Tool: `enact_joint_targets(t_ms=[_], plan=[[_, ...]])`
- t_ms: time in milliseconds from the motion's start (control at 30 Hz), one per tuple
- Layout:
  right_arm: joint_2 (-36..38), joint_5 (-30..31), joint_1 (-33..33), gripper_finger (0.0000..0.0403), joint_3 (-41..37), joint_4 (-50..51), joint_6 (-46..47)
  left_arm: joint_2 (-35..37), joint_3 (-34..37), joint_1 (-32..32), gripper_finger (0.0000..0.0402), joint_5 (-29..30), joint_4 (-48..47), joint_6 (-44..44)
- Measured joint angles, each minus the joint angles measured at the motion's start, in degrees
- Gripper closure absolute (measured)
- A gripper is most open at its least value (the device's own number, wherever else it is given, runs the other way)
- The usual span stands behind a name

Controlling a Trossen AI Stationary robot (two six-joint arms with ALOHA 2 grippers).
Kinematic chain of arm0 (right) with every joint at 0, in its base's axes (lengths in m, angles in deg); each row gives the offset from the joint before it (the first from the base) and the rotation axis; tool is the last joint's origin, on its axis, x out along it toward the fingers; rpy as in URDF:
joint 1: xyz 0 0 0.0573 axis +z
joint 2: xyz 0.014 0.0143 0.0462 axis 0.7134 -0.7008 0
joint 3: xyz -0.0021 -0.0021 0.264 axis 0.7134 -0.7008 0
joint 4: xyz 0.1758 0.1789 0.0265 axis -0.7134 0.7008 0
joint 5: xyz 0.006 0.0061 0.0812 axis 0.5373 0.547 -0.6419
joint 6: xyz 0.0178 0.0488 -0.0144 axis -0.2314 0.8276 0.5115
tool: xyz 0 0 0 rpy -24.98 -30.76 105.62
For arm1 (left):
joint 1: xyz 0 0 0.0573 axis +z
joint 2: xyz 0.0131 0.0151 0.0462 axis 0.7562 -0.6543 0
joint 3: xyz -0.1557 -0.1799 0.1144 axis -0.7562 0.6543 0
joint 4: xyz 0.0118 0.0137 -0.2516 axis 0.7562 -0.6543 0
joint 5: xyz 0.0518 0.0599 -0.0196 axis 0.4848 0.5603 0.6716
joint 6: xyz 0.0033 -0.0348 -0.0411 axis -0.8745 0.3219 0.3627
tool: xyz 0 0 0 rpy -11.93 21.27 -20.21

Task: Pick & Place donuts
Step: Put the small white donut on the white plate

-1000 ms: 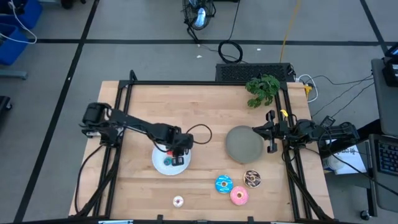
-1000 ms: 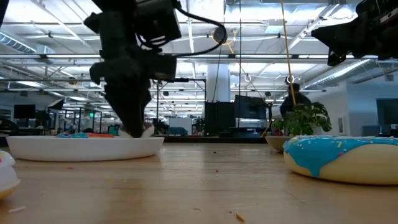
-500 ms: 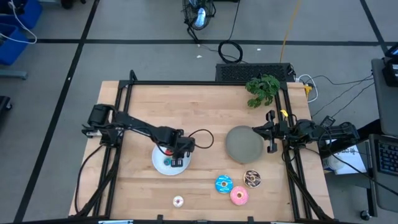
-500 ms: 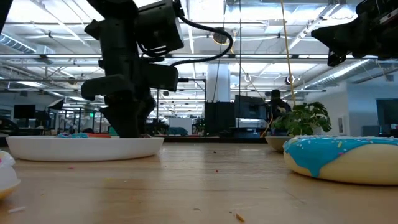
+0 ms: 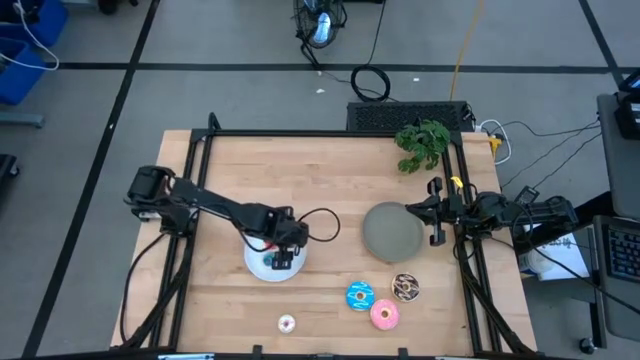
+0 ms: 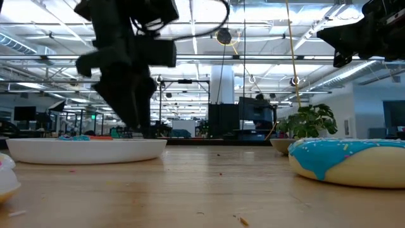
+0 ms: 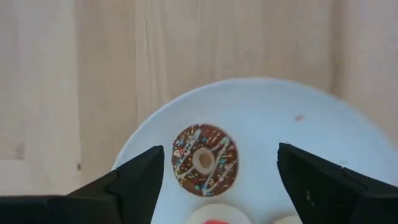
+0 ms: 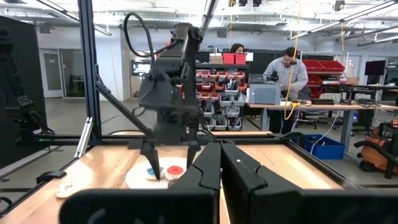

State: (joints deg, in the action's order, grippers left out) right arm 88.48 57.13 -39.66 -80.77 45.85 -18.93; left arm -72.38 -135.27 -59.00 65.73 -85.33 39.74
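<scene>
A tiny brown sprinkled donut (image 7: 205,160) lies flat on the white plate (image 7: 292,124), between the open fingers of my left gripper (image 7: 221,151), which touch nothing. That gripper (image 5: 282,257) hangs just over the plate (image 5: 256,264). Tiny blue (image 8: 152,170) and red (image 8: 175,169) donuts lie on the same plate. A blue donut (image 5: 359,296), a brown sprinkled donut (image 5: 406,288), a pink donut (image 5: 385,315) and a tiny pale pink donut (image 5: 287,323) lie on the table near its front edge. My right gripper (image 8: 221,168) waits shut at the table's right edge.
A grey plate (image 5: 392,230) lies upside down right of centre. A green plant (image 5: 423,143) stands at the far right corner. A black frame (image 5: 320,133) runs around the table. People stand at benches (image 8: 289,71) in the room beyond.
My left gripper has opened over the white plate and risen a little. The tiny brown donut now lies free on the plate between its fingers.
</scene>
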Motion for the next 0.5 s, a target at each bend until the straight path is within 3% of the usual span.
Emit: enact_joint_targets(t_ms=[233,333,500], plan=[[0.0,0.01,-0.01,0.0403,0.0,-0.04,-0.06,6.84,-0.16,-3.45,0.011,0.6,7.5,3.91],[0.0,0.04,-0.01,0.0403,0.0,-0.06,-0.06,7.54,-4.07,-7.18,0.0156,4.37,5.94,3.68],[0.0,0.14,0.0,0.0403,0.0,-0.26,-0.01,4.45,-15.33,-12.75,0.0272,10.89,-3.5,4.52]])
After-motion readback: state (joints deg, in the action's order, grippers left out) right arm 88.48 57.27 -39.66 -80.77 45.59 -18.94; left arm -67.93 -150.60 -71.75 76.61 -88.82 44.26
